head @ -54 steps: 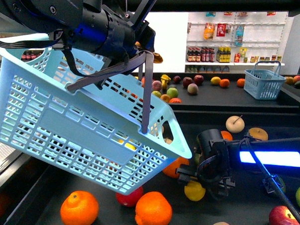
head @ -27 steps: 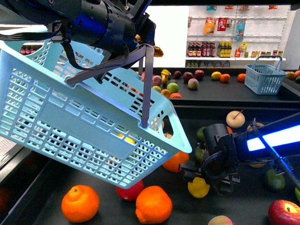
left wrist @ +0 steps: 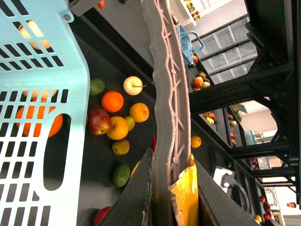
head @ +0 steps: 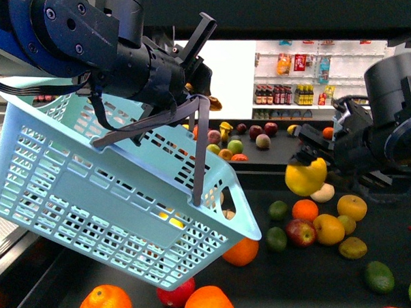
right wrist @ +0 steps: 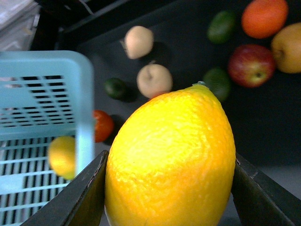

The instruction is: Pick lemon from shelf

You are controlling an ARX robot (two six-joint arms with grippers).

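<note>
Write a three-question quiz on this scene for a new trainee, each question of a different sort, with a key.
1. The right gripper is shut on: A) an orange, B) the lemon, C) an apple?
2. Fill in: the left gripper grips the grey handle of the light blue ____.
3. True or false: the lemon lies on the shelf deck.

Key: 1 B. 2 basket. 3 False: it is held in the air above the deck.
</note>
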